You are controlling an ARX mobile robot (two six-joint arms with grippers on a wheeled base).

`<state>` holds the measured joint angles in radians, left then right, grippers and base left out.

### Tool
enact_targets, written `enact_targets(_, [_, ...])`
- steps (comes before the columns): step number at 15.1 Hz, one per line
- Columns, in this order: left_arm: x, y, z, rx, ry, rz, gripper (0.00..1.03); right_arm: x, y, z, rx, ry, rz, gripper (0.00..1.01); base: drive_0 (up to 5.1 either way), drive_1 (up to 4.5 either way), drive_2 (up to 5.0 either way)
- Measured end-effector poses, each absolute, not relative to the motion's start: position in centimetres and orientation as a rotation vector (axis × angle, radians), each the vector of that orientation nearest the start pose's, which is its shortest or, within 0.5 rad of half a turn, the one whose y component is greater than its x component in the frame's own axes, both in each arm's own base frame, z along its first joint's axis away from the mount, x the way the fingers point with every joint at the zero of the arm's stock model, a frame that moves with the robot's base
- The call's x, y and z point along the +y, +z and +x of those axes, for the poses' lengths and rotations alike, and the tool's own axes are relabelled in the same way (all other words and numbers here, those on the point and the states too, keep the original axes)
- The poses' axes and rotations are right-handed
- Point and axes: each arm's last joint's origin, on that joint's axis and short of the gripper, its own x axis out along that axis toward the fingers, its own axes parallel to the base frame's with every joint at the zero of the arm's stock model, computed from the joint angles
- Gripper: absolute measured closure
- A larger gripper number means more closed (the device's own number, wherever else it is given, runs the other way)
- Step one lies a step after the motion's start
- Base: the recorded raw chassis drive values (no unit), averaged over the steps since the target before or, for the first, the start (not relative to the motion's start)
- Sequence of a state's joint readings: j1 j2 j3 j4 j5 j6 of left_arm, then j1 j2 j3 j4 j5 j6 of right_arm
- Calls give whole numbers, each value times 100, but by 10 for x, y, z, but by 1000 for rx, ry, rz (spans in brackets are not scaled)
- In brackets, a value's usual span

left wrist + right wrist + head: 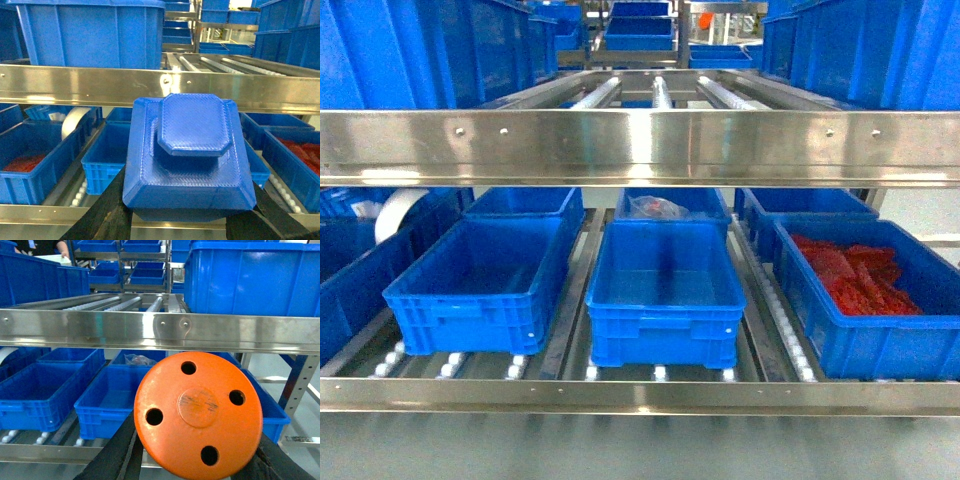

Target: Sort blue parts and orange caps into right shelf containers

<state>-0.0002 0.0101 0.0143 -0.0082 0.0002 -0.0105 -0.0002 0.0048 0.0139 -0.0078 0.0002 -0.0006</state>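
Gripping, left gripper (pixel 187 220): dark fingers (pixel 107 215) clamped on either side of a blue part (pixel 187 155), low in the centre of the left wrist view.
Blue part: chunky, octagonal, stepped, with a raised cap-like top; textured surface; held in front of the shelf rail (pixel 100 82).
Gripping, right gripper (pixel 197 465): dark fingers (pixel 117 452) closed on an orange cap (pixel 198 412), lower centre of the right wrist view.
Orange cap: flat round disc, four holes around a raised middle circle; face turned toward the camera.
Head view: neither arm nor gripper visible.
Right shelf containers: glossy blue crates on the lower roller level, below the steel rail (pixel 640 140) across the upper middle.
Centre-left crate (pixel 480 285): lower left of centre, nothing visible inside.
Centre crate (pixel 665 295): lower middle, nothing visible inside.
Right crate (pixel 880 300): lower right, holding red-orange pieces (pixel 855 275); exact kind unclear.
Back row: more blue crates behind these; one behind the centre crate holds a clear plastic bag (pixel 655 208) with something reddish in it.
Far left: a white roll (pixel 400 212) above another blue crate at the left edge.
Rollers (pixel 790 330): white wheels in steel tracks between and under the crates.
Upper level: more blue crates at upper left and upper right of the head view.
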Motion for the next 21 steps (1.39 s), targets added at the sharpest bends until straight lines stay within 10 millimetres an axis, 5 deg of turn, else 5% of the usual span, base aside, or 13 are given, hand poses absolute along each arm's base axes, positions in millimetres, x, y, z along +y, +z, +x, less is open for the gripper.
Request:
enact_targets(9, [0, 167, 97, 4, 0, -11, 60, 0, 167, 97, -2, 0, -1, 60, -491, 245, 245])
enact_targets(21, [0, 167, 97, 3, 0, -10, 60, 0, 167, 97, -2, 3, -1, 60, 0, 0, 0])
